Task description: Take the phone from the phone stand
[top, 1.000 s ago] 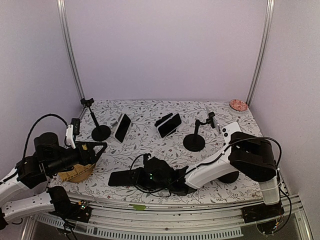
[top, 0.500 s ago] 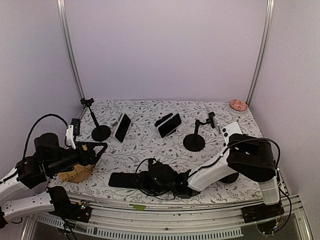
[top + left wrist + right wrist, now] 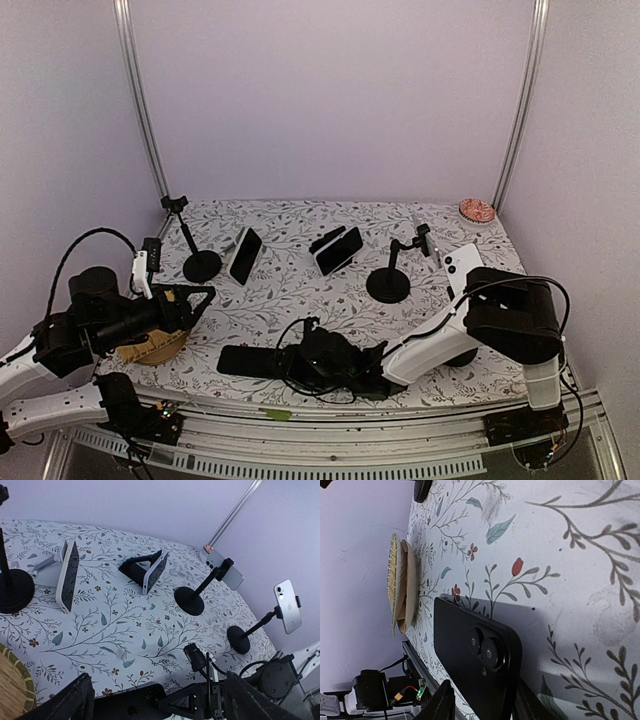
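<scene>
- I see the phone (image 3: 248, 359), a black slab, lying flat with its back and twin lenses up, lower centre of the top view.
- The phone stand (image 3: 202, 266), black with a round base and slanted pole, stands middle left, well apart.

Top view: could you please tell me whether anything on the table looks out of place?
One black phone lies flat, back up, near the front edge by the right tool, while the other phones sit on stands.

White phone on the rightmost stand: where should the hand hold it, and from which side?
Probably its upper half, pinched across the two long edges, coming from above. The white phone stands upright, camera end up, and the clamp holds it at mid-height, so the top is free.
</scene>
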Available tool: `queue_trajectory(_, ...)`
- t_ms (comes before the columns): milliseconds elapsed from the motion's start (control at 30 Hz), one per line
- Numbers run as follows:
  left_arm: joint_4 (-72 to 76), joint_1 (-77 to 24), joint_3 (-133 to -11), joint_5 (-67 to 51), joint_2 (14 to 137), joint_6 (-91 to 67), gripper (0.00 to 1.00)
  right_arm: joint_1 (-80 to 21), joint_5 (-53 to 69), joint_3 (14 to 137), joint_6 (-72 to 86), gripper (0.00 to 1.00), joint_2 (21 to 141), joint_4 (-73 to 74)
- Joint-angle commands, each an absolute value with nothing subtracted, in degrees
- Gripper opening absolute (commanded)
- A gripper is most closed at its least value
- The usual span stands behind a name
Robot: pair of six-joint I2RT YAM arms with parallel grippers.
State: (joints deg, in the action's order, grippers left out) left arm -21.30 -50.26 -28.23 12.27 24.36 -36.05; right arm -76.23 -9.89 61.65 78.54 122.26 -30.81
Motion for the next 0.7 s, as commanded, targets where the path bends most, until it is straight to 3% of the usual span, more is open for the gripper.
queue_trajectory(0,-21.1,-51.4,-29.2,13.2,24.3,-36.3,0.9,-76.8,-13.2,59.7,77.7,0.39,119.5,-25.4)
queue_trajectory(467,-21.1,-52.5,-29.1,14.5,25.2,-36.5,0.9,-78.2,-18.2,57.9,73.7,0.4,113.1,-17.9)
queue_trajectory(667,-21.1,-52.9,-29.2,15.6,26.4,-36.5,0.9,-78.4,-24.0,62.9,63.1,0.52,107.9,-7.9)
